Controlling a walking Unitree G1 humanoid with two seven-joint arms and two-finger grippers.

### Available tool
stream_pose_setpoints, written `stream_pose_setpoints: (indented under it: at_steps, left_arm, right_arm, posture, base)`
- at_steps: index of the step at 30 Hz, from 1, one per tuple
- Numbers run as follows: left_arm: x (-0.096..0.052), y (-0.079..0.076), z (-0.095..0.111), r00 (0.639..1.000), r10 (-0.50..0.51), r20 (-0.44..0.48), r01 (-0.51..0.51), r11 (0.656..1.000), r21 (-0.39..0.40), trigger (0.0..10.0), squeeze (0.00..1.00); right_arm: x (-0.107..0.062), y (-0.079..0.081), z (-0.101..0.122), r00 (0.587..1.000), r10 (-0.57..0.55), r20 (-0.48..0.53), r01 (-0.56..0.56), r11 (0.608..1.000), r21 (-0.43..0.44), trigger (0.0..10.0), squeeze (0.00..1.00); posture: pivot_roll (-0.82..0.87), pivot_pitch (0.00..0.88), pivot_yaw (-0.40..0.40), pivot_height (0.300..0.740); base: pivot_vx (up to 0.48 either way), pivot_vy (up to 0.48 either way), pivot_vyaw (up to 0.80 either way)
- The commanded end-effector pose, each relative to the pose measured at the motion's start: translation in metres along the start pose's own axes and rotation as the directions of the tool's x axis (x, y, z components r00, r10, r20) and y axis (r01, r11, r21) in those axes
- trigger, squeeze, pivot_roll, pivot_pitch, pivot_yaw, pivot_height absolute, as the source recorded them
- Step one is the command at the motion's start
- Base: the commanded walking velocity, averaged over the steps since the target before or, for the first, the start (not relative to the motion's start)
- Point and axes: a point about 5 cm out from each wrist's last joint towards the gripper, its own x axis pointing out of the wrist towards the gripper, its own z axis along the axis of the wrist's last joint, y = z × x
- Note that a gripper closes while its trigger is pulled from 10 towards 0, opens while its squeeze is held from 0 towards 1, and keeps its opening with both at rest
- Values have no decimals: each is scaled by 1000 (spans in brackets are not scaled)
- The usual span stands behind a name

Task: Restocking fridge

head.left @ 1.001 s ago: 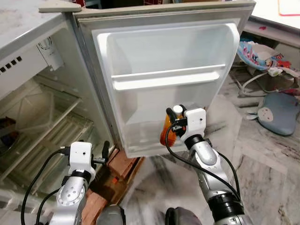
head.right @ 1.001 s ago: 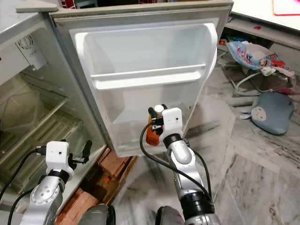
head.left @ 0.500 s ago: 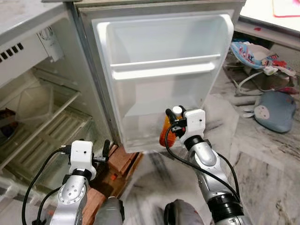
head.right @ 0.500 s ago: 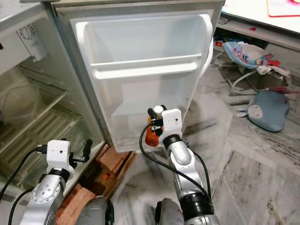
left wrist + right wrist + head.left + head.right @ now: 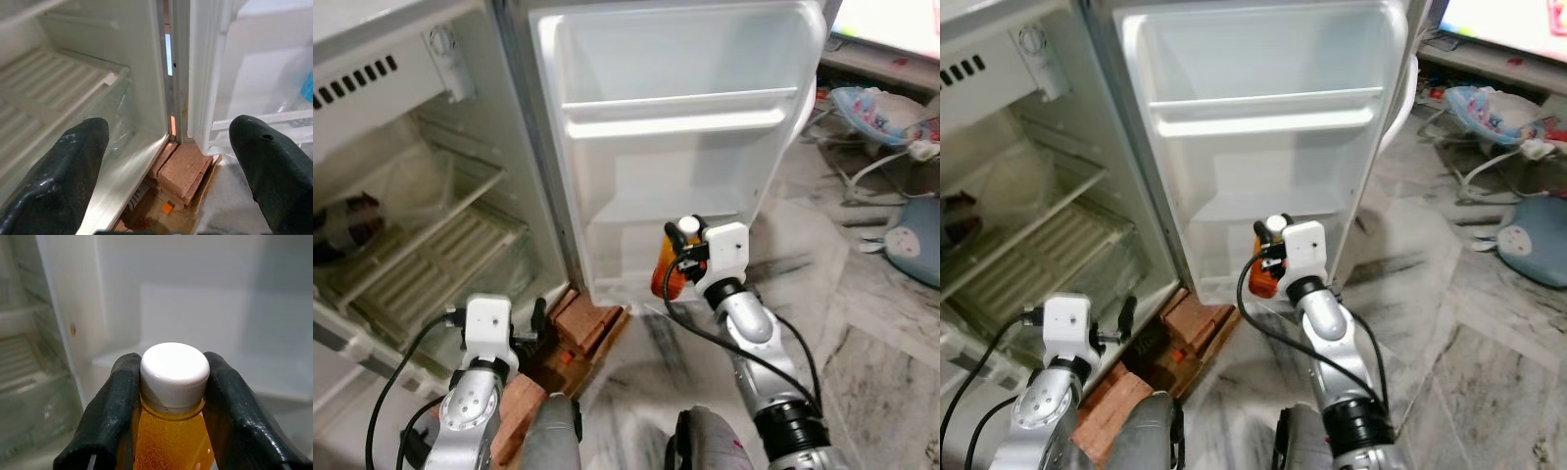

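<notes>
My right gripper (image 5: 683, 235) is shut on the neck of an orange drink bottle (image 5: 667, 273) with a white cap (image 5: 171, 369); the black fingers (image 5: 110, 406) clamp just under the cap. The bottle hangs upright in front of the lowest shelf (image 5: 636, 264) of the open fridge door (image 5: 680, 117). My left gripper (image 5: 536, 318) is held low and open, near the fridge's bottom edge, with nothing between its fingers (image 5: 63, 171). The fridge interior (image 5: 421, 235) stands open on the left, with a wire shelf and a clear drawer.
Red-brown bricks (image 5: 582, 323) prop up the fridge base. A dark item (image 5: 342, 227) lies on an inner shelf at far left. A baby bouncer and a grey cushion (image 5: 913, 250) lie on the marble floor (image 5: 862, 323) to the right.
The camera has moved closer and lower toward the fridge. The right gripper still holds the bottle at the door's lower shelf; the left gripper stays open and low.
</notes>
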Motion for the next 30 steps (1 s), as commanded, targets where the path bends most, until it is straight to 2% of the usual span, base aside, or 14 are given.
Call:
stream_pose_setpoints:
  at_steps: [1, 17, 30]
  left_arm:
    - [2, 3, 2, 1000, 16, 1, -16, 1000, 21, 10000, 0]
    - [5, 5, 9, 999, 21, 50, -23, 999, 31, 10000, 0]
    - [7, 4, 11, 998, 12, 66, -14, 999, 40, 10000, 0]
  right_arm:
    - [1, 2, 7, 999, 12, 39, -12, 1000, -1, 10000, 0]
    - [3, 4, 8, 999, 17, 46, -17, 1000, -4, 10000, 0]
    - [3, 4, 9, 998, 22, 52, -21, 1000, -13, 10000, 0]
  posture:
    - [128, 83, -7, 606]
    - [127, 80, -3, 606]
    - [125, 83, -3, 606]
  base:
    - [0, 0, 0]
    - [0, 0, 0]
    - [311, 0, 0]
